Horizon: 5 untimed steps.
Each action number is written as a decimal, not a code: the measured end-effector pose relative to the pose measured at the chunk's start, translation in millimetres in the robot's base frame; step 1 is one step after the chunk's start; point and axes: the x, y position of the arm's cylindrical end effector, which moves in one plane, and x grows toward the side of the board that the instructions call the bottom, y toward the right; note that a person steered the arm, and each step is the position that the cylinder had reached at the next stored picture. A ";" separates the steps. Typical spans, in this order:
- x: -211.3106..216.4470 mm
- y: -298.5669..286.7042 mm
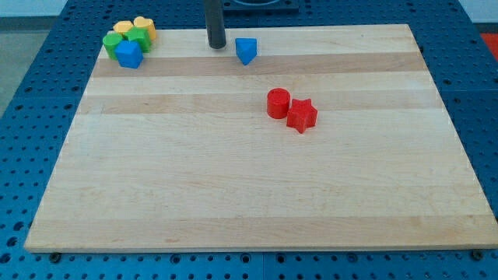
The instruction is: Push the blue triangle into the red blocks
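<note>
The wooden board reaches closest to the camera, its front edge running along the view's bottom, and it fills most of the frame as the largest thing shown. It lies on a blue perforated table that shows around its sides.

Next in size is the dark rod, coming down from the view's top edge near the board's far side. The tip rests just to the view's left of the blue triangle, close beside it with a narrow gap showing between them. The rod is a plain pusher with nothing that opens or closes, and it carries nothing.

The red cylinder and the red star sit touching each other near the board's middle, well apart from the blue triangle, toward the view's bottom right of it.

At the board's top left corner a tight cluster holds a blue cube, two green blocks and two yellow blocks, whose shapes are hard to make out.
</note>
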 end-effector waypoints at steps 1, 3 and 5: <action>2.2 19.5; 4.7 92.6; 39.3 117.6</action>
